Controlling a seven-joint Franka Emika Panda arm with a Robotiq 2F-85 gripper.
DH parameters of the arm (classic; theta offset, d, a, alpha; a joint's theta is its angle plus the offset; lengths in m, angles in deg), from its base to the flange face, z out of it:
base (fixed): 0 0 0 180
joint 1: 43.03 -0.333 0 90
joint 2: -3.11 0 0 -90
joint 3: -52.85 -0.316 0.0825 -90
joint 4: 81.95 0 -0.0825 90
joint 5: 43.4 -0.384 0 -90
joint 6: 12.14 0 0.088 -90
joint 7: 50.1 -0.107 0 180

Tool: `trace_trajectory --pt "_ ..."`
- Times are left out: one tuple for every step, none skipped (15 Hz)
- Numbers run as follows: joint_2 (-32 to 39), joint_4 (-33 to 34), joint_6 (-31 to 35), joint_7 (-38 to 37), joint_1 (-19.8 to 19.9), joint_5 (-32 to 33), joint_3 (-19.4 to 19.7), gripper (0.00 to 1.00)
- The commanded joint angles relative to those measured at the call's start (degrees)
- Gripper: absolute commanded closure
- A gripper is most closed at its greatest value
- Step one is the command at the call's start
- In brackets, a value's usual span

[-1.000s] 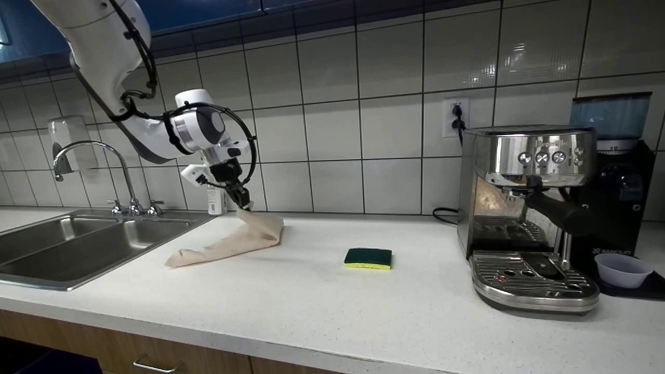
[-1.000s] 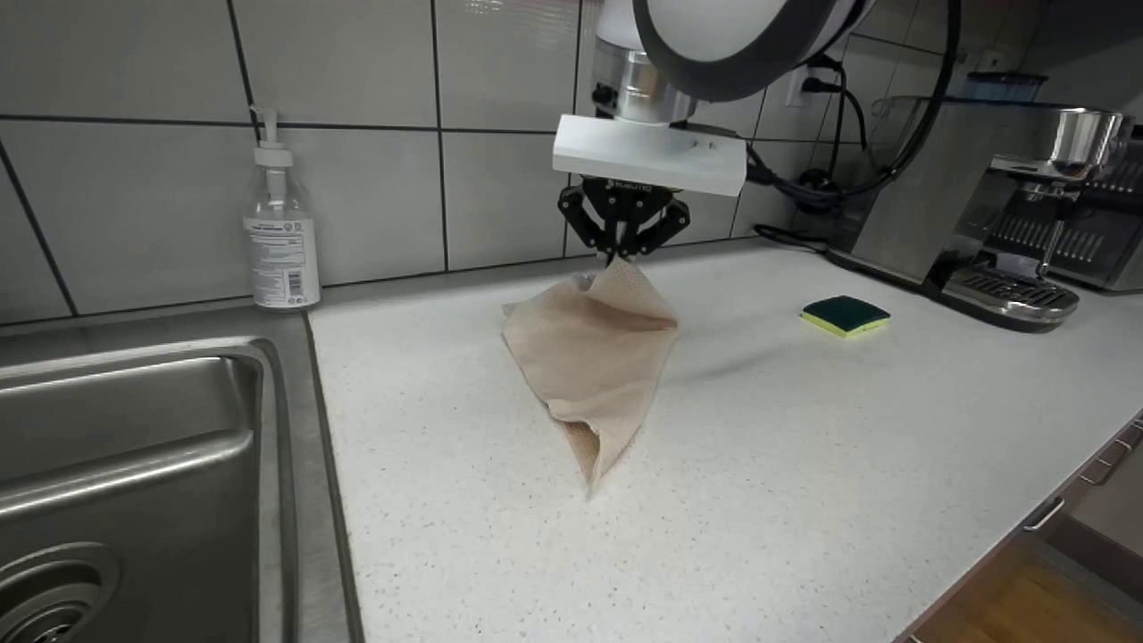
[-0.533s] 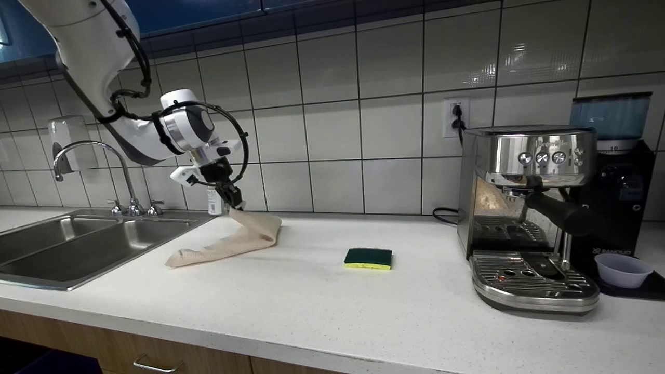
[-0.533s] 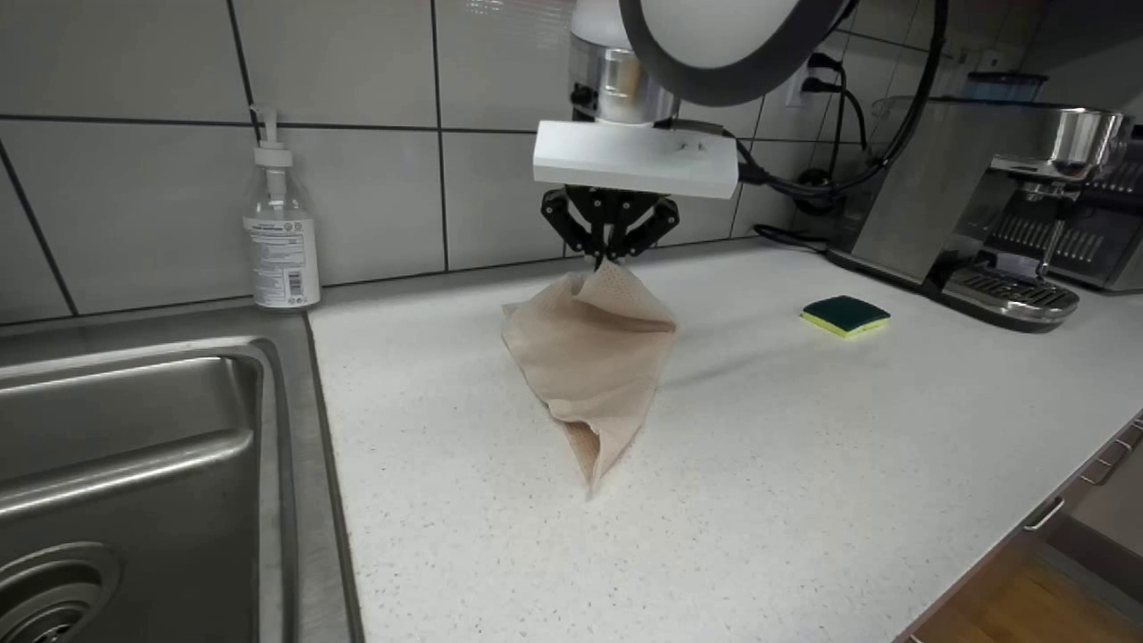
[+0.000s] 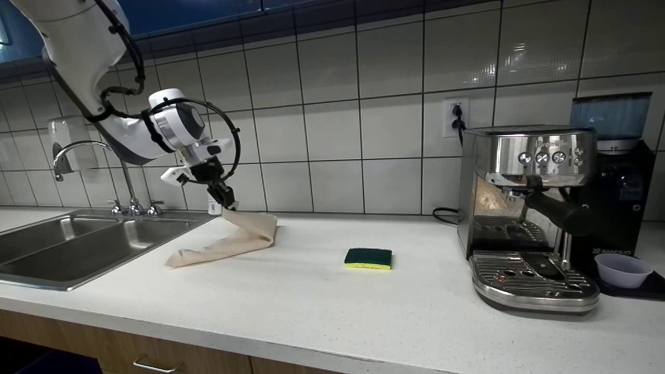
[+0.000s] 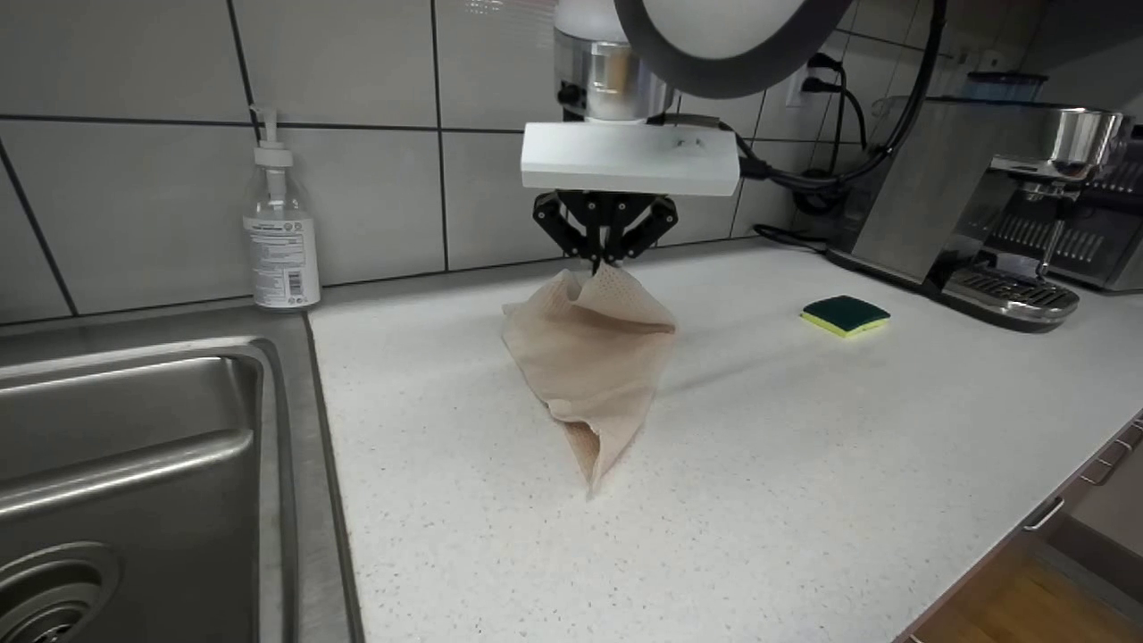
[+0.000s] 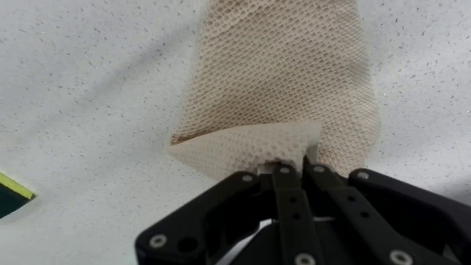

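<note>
A beige textured cloth (image 5: 241, 239) lies partly folded on the white counter (image 5: 322, 306). It also shows in an exterior view (image 6: 596, 353) and fills the middle of the wrist view (image 7: 283, 73). My black gripper (image 5: 231, 206) is shut on a raised corner of the cloth, just above the counter; this also shows in an exterior view (image 6: 599, 265). In the wrist view the gripper (image 7: 305, 156) comes in from the bottom, with a pinched fold between its fingertips, partly hidden by cloth. The cloth's other end tapers to a point and rests on the counter.
A green and yellow sponge (image 5: 368, 258) lies on the counter. A steel sink (image 5: 65, 284) with a faucet (image 5: 124, 174) is at the left. A soap bottle (image 6: 282, 259) stands by the wall. An espresso machine (image 5: 535, 150), a grinder (image 5: 618, 179) and a small bowl (image 5: 622, 271) stand at the right.
My gripper has moved steadily left in both exterior views, toward the sink side, still shut on the cloth. The held corner has shifted with it. The cloth's pointed end has stayed put.
</note>
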Motion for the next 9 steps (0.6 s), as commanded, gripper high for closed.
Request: trace_trajectory --pt "-2.7 -1.85 -2.96 -3.68 -0.33 2.99 -1.19 0.99" --pt "-2.67 -1.77 -3.37 -4.1 -0.4 3.29 -1.46 0.99" --pt "-2.68 -1.78 -3.67 -4.53 -0.42 3.54 -1.71 0.99" --pt "-2.69 -1.77 -4.08 -5.01 -0.5 3.82 -1.96 0.99" --pt "-2.66 -1.74 -4.48 -5.5 -0.57 4.12 -2.22 0.99" --pt "-2.67 -1.74 -4.86 -5.79 -0.55 4.27 -2.52 0.99" --pt "-2.69 -1.74 -5.18 -5.99 -0.59 4.42 -2.77 0.99" --pt "-2.76 -1.79 -5.47 -6.19 -0.62 4.44 -3.1 0.99" --pt "-2.86 -1.85 -5.71 -6.32 -0.62 4.42 -3.45 0.99"
